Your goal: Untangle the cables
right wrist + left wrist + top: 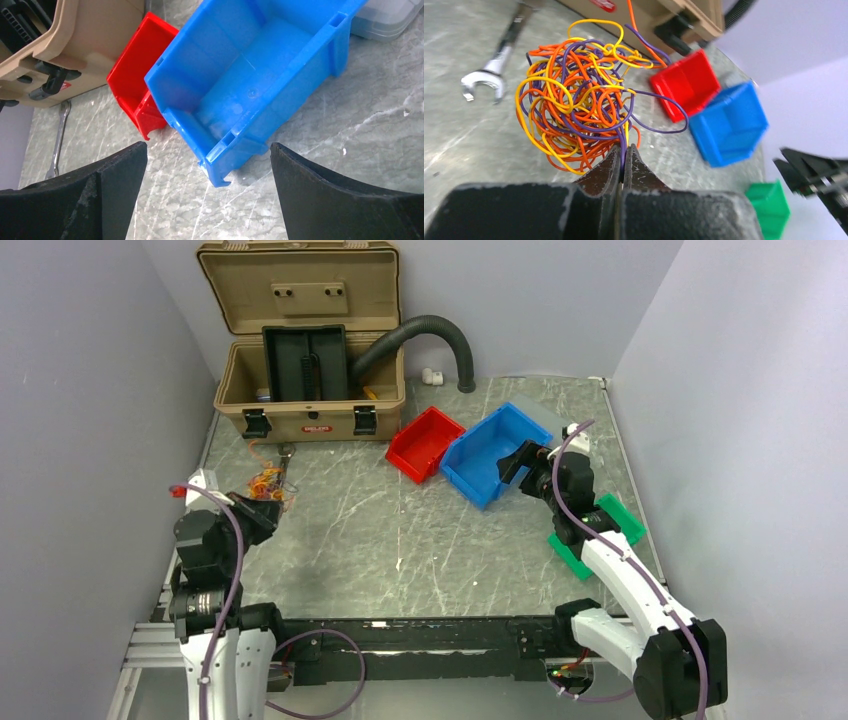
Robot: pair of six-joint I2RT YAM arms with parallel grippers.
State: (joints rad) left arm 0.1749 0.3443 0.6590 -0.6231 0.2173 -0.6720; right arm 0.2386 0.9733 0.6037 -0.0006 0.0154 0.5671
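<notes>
The cables (574,105) are a loose tangle of thin orange, yellow and purple wires held up above the marbled table at the left, in front of the tan case (300,340). From above the cables (267,483) show as a small bundle. My left gripper (624,150) is shut at the tangle's near edge, with a purple and a yellow strand pinched between its fingertips. In the top view the left gripper (262,508) sits right beside the bundle. My right gripper (207,145) is open wide and holds nothing; it hovers over the near corner of the blue bin (260,75), far from the cables.
A wrench (494,65) lies right of the tangle. A red bin (425,443) and the blue bin (492,453) stand mid-table, a green bin (605,530) under the right arm. A black ribbed hose (430,335) arches from the open case. A clear lid (385,20) lies behind the blue bin.
</notes>
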